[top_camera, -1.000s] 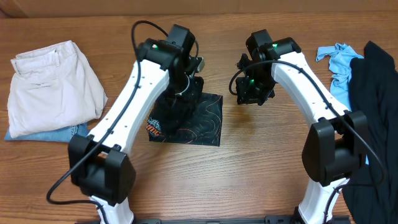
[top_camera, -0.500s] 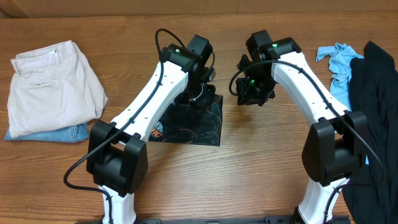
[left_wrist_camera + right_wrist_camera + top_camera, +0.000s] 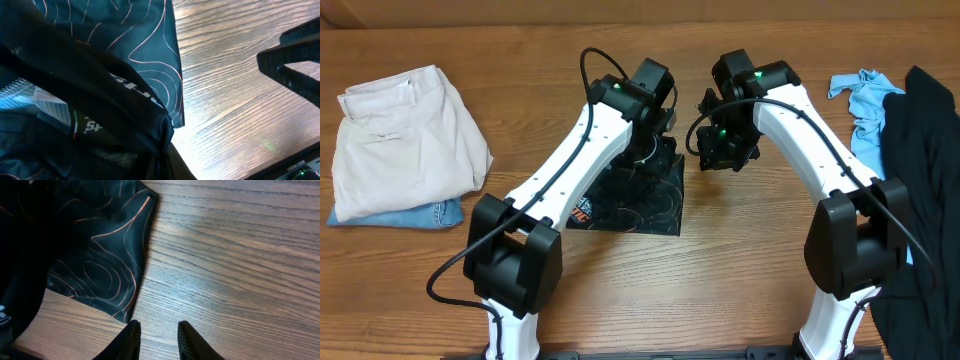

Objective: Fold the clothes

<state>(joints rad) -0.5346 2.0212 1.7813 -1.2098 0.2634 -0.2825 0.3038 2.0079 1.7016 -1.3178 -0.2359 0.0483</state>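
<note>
The clothes (image 3: 638, 200), a black jersey with thin orange and white contour lines, lie folded into a small rectangle at the table's middle. My left gripper (image 3: 646, 155) points down onto the rectangle's far edge and is shut on a bunch of the fabric. In the left wrist view the clothes (image 3: 125, 50) gather into folds right at the jaws, which the cloth hides. My right gripper (image 3: 159, 341) hovers open over bare wood just right of the clothes (image 3: 100, 255), nothing between its fingers. From overhead, the right gripper (image 3: 723, 150) sits beside the jersey's far right corner.
Beige trousers (image 3: 405, 135) lie folded at the far left on a blue denim piece (image 3: 425, 213). A light blue shirt (image 3: 865, 100) and a plain black garment (image 3: 925, 170) lie at the right edge. Both arm bases stand at the front.
My left arm has swung to the right with the fabric in its jaws, and the folded jersey has shifted a little right with it. The right arm has stayed put.
</note>
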